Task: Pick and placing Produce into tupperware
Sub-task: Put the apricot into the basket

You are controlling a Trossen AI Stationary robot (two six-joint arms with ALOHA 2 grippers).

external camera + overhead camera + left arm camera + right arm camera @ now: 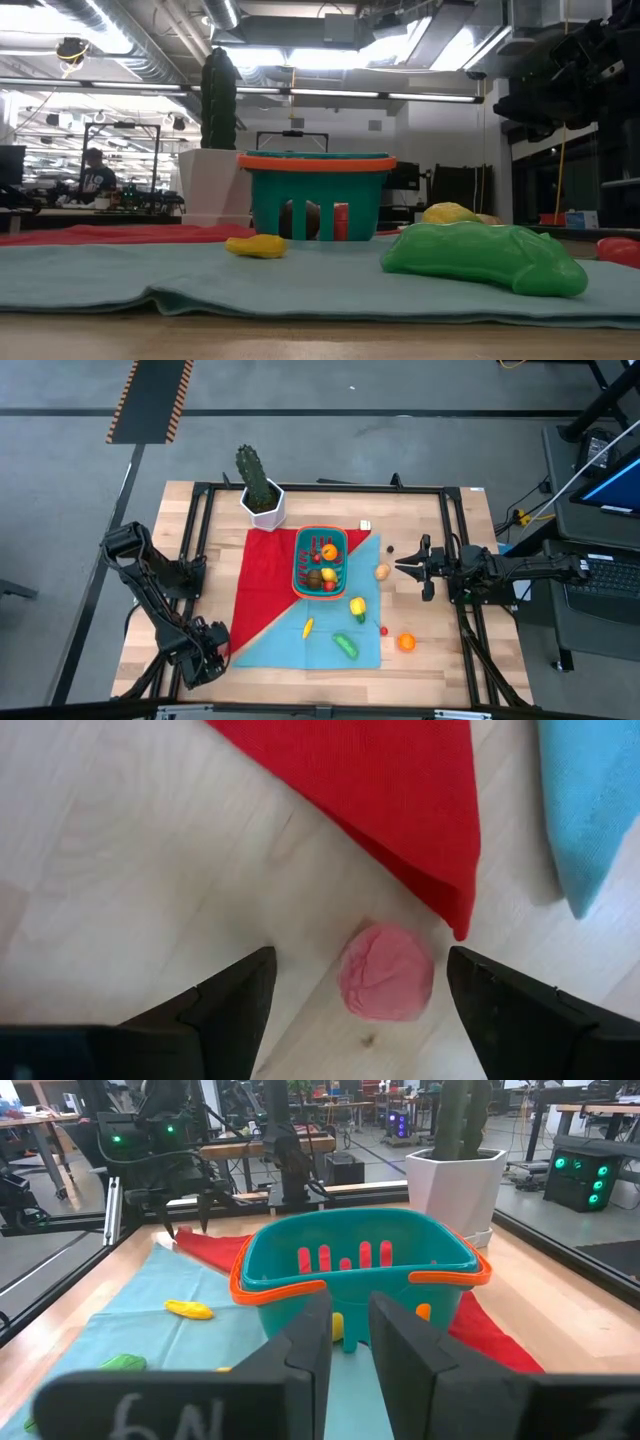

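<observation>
Two arms flank a wooden desk [440, 530]. Left gripper [360, 1010] hovers low at the near-left corner, fingers apart around a small pink ball [385, 972]. Mid-desk sits the teal tupperware [318, 563] holding several produce pieces [328, 550]; at right, the right gripper [412, 565] faces it, fingers nearly together, holding nothing.

One tupperware [320, 561], two cloths [262, 592].

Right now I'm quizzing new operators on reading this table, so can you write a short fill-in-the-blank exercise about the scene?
1. The teal plastic tupperware with the orange-red rim sits partly on a ____ cloth.
2. Between the open left hand's fingers lies a small round ____ piece.
3. The tall green cactus stands in a ____ pot.
4. The right hand points towards the ____.

Missing words: red; pink; white; tupperware
</observation>
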